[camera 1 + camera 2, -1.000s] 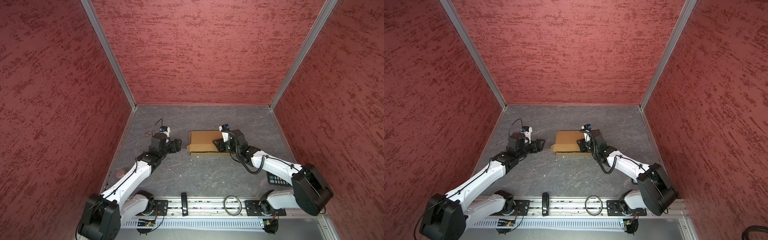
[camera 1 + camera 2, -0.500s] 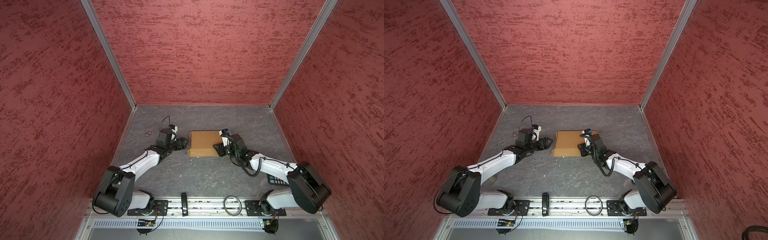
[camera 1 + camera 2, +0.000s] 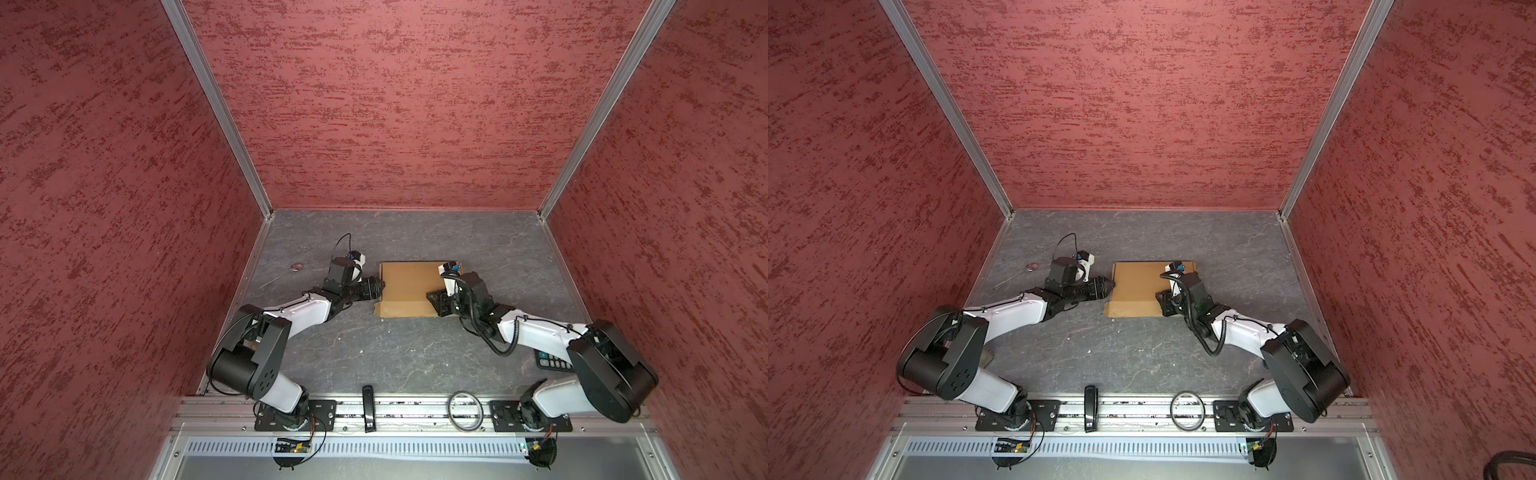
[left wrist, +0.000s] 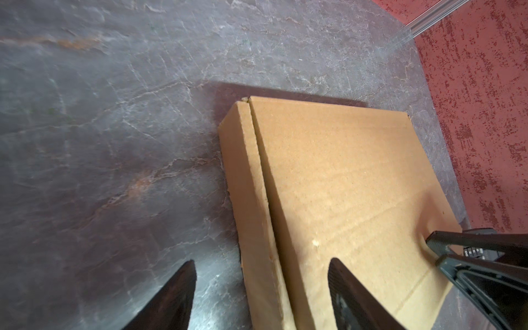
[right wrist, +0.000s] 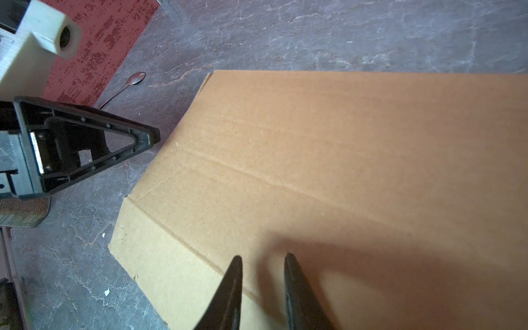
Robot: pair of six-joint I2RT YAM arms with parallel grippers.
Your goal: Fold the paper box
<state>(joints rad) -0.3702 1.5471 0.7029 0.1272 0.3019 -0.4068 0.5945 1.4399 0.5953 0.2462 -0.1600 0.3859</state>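
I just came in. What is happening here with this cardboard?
Two robot arms work on a plain brown corrugated cardboard box, lying with its lid down on the grey stone-patterned table. The open left pincer straddles its left edge. The right pincer, jaws narrowly parted, sits over the lid's right part. A flap along the near edge is not yet folded.

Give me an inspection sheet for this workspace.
Surface: grey stone-look table, a few white crumbs.
Job's things: box, lid down, one flap lying out at the near edge.
Clutter: spoon by the left wall; calculator partly under the right arm; ring and black bar on the rail.
Grippers: left gripper open, straddling the box's left edge; right gripper slightly open, tips over the lid.
Cables: coiled cable along the right arm; thin loop above the left gripper.
Surroundings: red walls, metal corner posts.
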